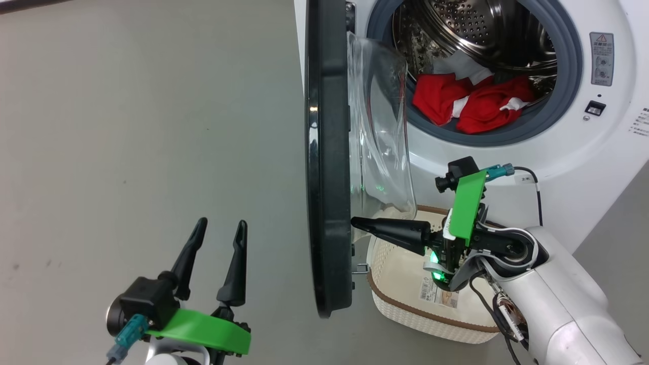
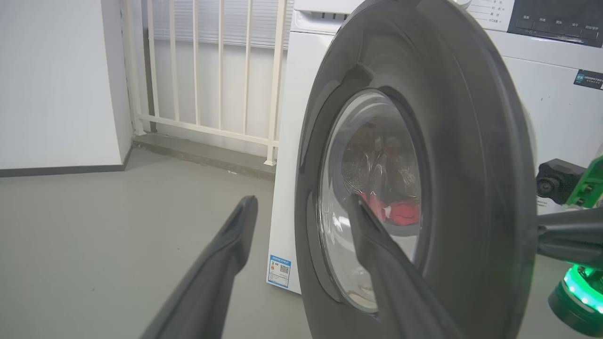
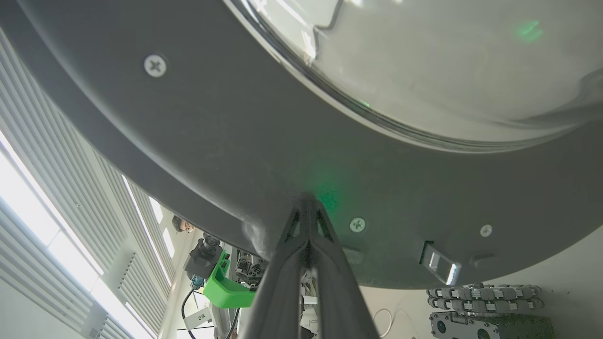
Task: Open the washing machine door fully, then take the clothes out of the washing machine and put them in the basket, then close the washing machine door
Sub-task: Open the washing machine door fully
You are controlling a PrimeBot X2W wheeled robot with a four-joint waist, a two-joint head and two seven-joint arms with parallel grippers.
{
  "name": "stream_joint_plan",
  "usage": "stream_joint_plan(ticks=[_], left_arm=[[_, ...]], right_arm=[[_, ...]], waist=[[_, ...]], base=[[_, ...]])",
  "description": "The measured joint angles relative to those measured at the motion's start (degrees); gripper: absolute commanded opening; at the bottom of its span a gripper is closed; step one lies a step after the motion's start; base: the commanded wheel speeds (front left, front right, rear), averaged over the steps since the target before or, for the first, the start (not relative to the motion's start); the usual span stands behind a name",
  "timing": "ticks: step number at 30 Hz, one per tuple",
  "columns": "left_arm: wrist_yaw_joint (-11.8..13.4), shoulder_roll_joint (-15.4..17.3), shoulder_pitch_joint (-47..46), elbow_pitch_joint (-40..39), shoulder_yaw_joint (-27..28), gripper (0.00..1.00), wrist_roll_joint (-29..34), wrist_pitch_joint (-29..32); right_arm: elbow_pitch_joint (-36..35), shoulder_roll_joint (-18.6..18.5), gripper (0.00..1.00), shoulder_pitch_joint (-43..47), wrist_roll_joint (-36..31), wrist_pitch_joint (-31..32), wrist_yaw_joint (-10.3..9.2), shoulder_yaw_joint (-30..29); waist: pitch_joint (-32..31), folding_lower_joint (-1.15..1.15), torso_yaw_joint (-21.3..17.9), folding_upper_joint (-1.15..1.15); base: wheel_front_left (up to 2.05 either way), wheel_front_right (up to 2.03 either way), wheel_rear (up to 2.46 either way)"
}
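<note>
Presently on the grey floor [image 1: 127,126]: one big white boxy front-loading washing machine [image 1: 557,167], its steel perforated drum [image 1: 487,30] exposed. One large round, glossy black-rimmed washing machine door [image 1: 327,152], swung out from the opening and seen edge-on from the head, its clear bulging glass bowl [image 1: 377,142] on the side towards the machine. Bright red soft fabric clothes [image 1: 471,104] with white parts lie low in the drum, against the grey rubber gasket [image 1: 570,76]. One small cream-white perforated plastic basket [image 1: 405,299] with a brown woven-look rim stands on the floor before the machine, by the door's lower edge. Right gripper [image 1: 357,223]: long dark fingers clenched tip to tip, tips touching the door's inner rim above the basket. Left gripper [image 1: 223,222]: fingers spread wide, released, over the floor on the door's outer side, apart from it.
</note>
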Motion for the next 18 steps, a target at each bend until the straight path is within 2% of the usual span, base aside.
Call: stream_joint_plan(ticks=[18], left_arm=[[0.51, 0.00, 1.06, -0.96, 0.56, 1.00, -0.09, 0.00]], right_arm=[[0.54, 0.04, 0.00, -1.53, 2.00, -2.10, 0.00, 3.55]], waist=[[1.03, 0.00, 0.35, 0.00]], base=[[0.00, 0.00, 0.00]])
